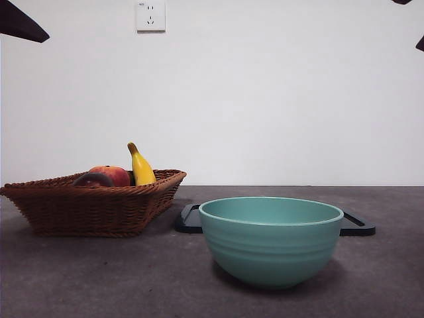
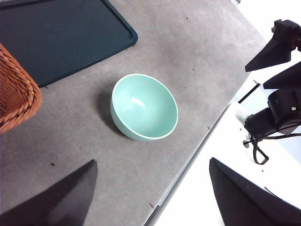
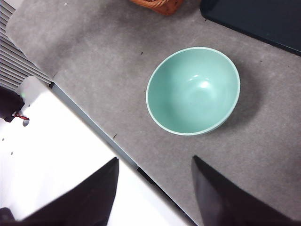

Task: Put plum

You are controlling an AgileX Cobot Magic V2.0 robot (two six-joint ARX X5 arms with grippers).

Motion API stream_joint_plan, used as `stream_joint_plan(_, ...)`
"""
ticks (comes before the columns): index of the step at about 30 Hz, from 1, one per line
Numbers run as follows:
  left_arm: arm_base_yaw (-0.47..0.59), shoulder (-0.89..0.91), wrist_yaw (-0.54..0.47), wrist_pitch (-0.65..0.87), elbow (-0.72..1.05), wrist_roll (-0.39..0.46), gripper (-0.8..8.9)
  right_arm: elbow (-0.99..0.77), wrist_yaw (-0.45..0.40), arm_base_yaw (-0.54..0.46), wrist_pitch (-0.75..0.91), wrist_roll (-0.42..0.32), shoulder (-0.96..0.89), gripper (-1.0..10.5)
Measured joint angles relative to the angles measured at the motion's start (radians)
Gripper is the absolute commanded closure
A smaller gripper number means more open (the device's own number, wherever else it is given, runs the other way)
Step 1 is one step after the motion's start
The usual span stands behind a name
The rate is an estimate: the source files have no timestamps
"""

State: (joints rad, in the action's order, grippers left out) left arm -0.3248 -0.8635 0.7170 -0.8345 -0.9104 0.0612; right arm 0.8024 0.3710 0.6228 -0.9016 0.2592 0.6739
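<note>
The plum [image 1: 91, 179] is a dark maroon round fruit lying in the brown wicker basket [image 1: 93, 207] at the left, only its top showing over the rim. Neither wrist view shows it. My left gripper [image 2: 150, 200] hangs open high above the table's front edge, with the teal bowl [image 2: 144, 107] beyond it. My right gripper [image 3: 155, 190] is also open and high, over the table edge near the same bowl [image 3: 193, 90]. Both grippers hold nothing. In the front view the arms show only as black tips at the top corners.
A red-orange fruit [image 1: 114, 174] and a yellow banana [image 1: 141, 167] share the basket. The teal bowl [image 1: 271, 240] stands front and centre, empty. A dark flat tray [image 1: 189, 218] lies behind it. A basket corner [image 2: 16, 94] shows in the left wrist view.
</note>
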Motion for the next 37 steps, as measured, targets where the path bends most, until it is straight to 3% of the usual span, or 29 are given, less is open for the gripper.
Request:
stream_joint_plan(3, 0.000, 0.000, 0.000, 0.000, 0.000, 0.000, 4.97, 0.000, 0.000, 0.000, 0.000, 0.000, 0.000, 7.1)
stream_joint_plan(7, 0.000, 0.000, 0.000, 0.000, 0.000, 0.000, 7.44, 0.000, 0.000, 0.000, 0.000, 0.000, 0.000, 8.8)
stream_joint_plan(9, 0.000, 0.000, 0.000, 0.000, 0.000, 0.000, 8.07, 0.000, 0.000, 0.000, 0.000, 0.000, 0.000, 9.4)
stream_joint_plan(37, 0.000, 0.000, 0.000, 0.001, 0.000, 0.000, 8.06, 0.000, -0.007, 0.000, 0.011, -0.021, 0.000, 9.4)
